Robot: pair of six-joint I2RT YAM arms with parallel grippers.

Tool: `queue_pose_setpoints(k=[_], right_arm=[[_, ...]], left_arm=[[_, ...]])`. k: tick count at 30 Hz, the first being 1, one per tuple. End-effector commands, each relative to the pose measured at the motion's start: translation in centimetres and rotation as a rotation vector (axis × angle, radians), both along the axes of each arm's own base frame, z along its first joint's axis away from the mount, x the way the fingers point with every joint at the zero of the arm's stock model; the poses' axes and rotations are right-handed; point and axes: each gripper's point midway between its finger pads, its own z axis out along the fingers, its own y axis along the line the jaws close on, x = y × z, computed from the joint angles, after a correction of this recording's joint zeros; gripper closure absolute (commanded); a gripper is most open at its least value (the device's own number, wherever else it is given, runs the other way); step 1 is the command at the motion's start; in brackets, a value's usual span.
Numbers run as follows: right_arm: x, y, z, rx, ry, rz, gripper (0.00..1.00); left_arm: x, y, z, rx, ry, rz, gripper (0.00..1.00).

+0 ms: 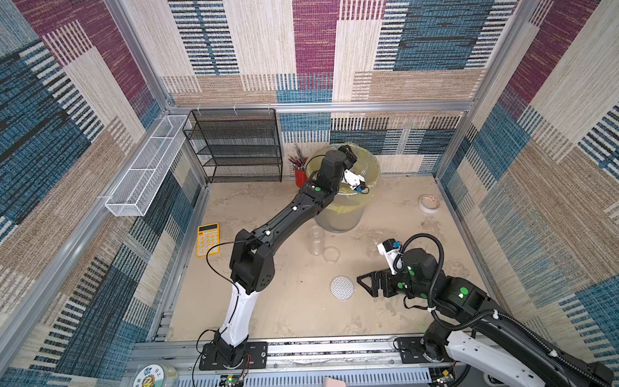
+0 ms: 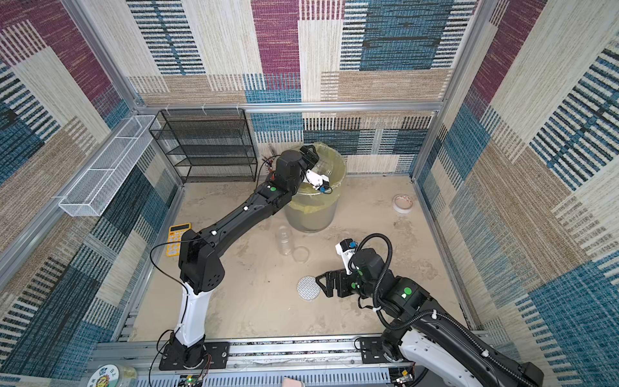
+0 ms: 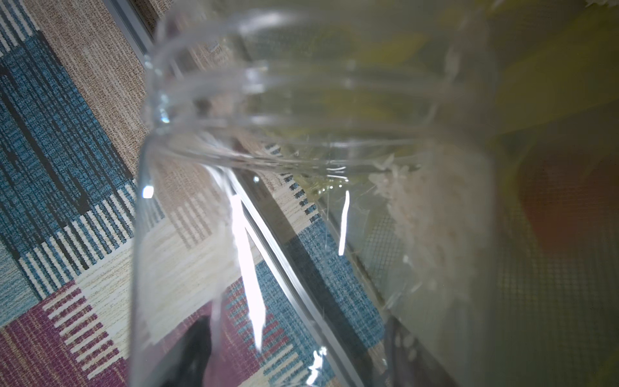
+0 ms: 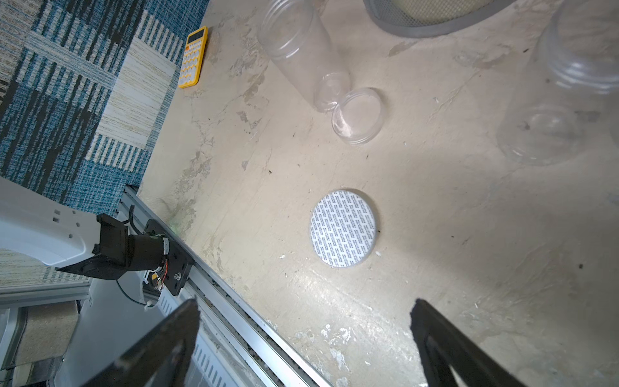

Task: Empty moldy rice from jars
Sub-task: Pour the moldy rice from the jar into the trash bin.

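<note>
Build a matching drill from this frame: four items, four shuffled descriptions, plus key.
Items:
1. jar with rice
2. calculator
3. grid lid
4. tape roll

Descriptions:
A. white ring, lying flat
B. clear, tipped over the yellow-lined bin
C. yellow rectangle, lying flat
D. white disc with printed pattern, lying flat

Pairs: 1-B, 2-C, 3-D, 4-A

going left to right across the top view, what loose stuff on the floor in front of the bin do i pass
calculator → tall jar → patterned lid → tape roll. The clear lid is left out: it overlaps both the jar and the patterned lid sideways.
</note>
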Motion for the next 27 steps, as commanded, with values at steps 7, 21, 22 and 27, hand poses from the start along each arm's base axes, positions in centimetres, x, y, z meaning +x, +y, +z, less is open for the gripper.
queue_pose_setpoints(k=[7, 21, 22, 27], right_arm=[[0.2, 0.5, 0.4, 0.035, -0.017, 0.001, 0.01], [0.5, 0.6, 1.2, 0.056, -0.029, -0.011, 0.01], [0.5, 0.6, 1.3, 0.062, -0.032, -0.011, 0.00], [0.5, 0.8, 1.0, 0.067, -0.024, -0.007, 0.00]], left_arm=[[0.4, 0.8, 2.1, 0.072, -0.060, -0.002, 0.56], [0.3, 3.4, 3.6, 0.059, -0.046, 0.069, 0.59], [0.5, 3.5, 3.4, 0.075, -0.047, 0.063, 0.58], [0.2, 5.0, 5.3, 0.038, -0.055, 0.091, 0.59]])
